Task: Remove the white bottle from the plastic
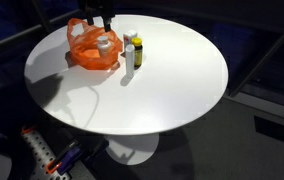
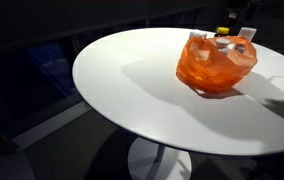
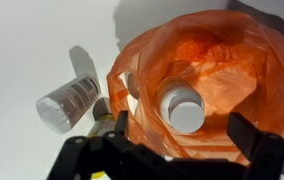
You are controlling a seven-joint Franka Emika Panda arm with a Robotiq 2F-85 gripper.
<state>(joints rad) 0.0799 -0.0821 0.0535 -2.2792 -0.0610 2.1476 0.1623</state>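
None of the job looks done to me: near a pale bottle (image 3: 67, 103) outside it, the white bottle (image 3: 183, 108) stands inside the orange plastic bag (image 3: 232, 60), my gripper (image 3: 179, 130) overhead, jaws apart and empty, grasp and lift remaining

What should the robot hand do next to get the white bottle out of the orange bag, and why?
Probably lower straight down. The open gripper hangs above the orange plastic bag, and the white bottle stands upright in its open mouth, centred between the fingers, not yet gripped.
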